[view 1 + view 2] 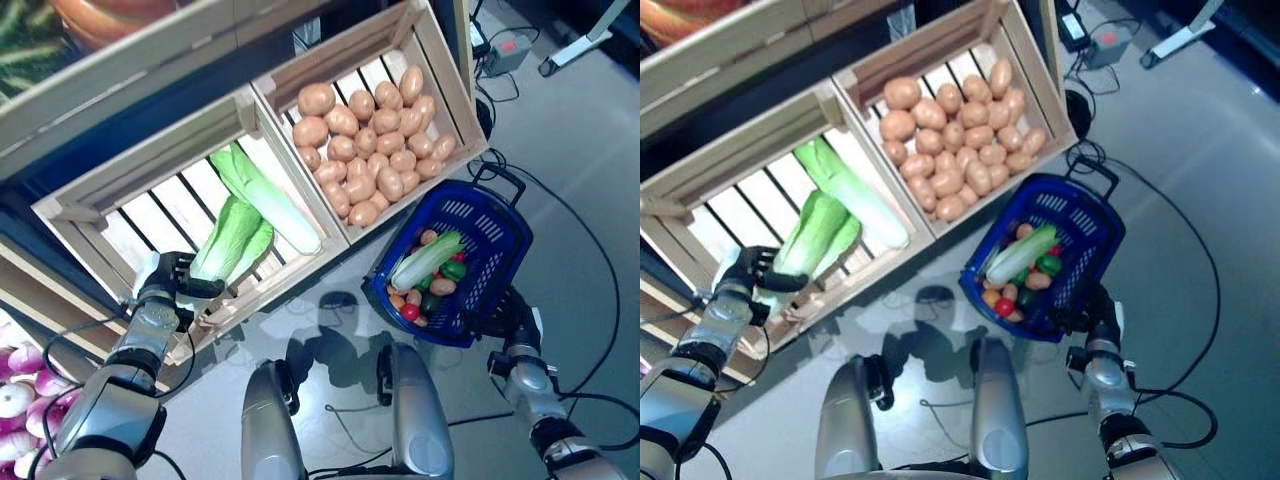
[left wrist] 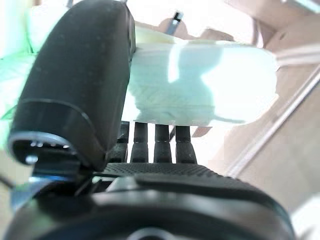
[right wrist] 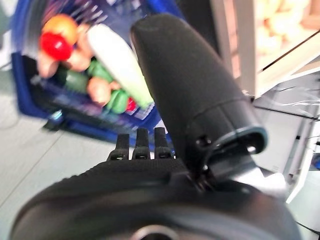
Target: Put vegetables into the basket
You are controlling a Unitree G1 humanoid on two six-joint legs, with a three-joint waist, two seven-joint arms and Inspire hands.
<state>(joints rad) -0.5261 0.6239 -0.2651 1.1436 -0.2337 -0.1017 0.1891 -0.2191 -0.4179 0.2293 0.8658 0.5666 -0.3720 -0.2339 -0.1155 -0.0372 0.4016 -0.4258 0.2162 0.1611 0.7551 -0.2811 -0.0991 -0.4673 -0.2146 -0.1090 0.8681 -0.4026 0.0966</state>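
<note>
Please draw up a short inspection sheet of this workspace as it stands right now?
Surface: grey floor below two slatted wooden crates.
Job's things: blue plastic basket holding a cabbage and small vegetables; left wooden crate with long green cabbages; right wooden crate full of brown potatoes.
Clutter: grey box and black adapter on the floor at upper right.
Hands: left hand curled round a cabbage's pale base; right hand by the basket, fingers hidden.
Cables: black cables loop on the floor.
Surroundings: purple-white bulbs at lower left.
</note>
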